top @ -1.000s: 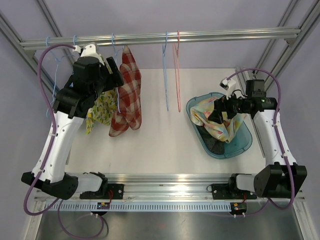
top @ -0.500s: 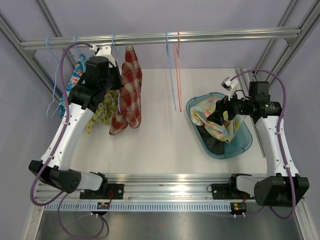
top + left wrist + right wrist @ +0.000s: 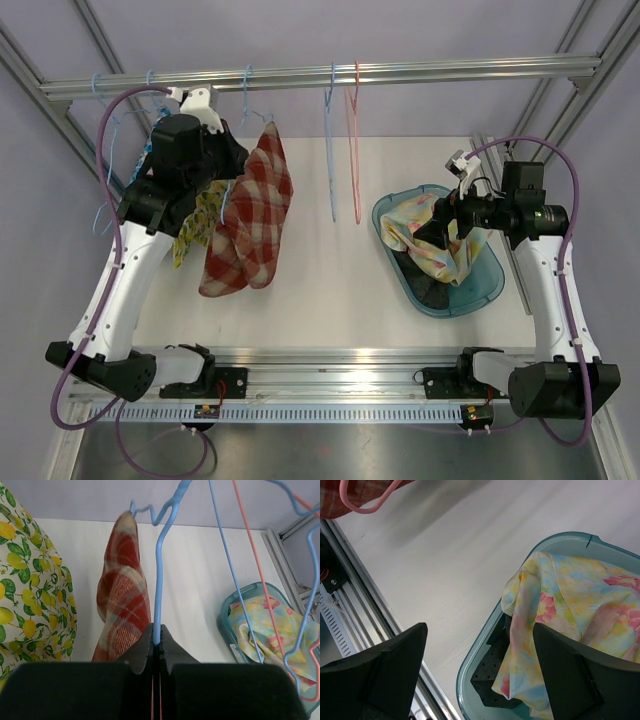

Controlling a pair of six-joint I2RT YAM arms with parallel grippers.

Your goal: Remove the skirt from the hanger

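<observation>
left end effector [image 3: 156, 632] clamping hanger [image 3: 158, 580], skirt [image 3: 122, 605] beside

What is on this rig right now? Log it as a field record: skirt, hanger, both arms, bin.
skirt: red plaid skirt, still hung on the blue hanger
left jaws: shut on the blue hanger's wire, beside the skirt
right jaws: open, empty, over the teal bin edge
bin contents: pastel floral cloth
rail: bare blue hanger, pink hanger
far left: lemon-print garment, hanging
</observation>
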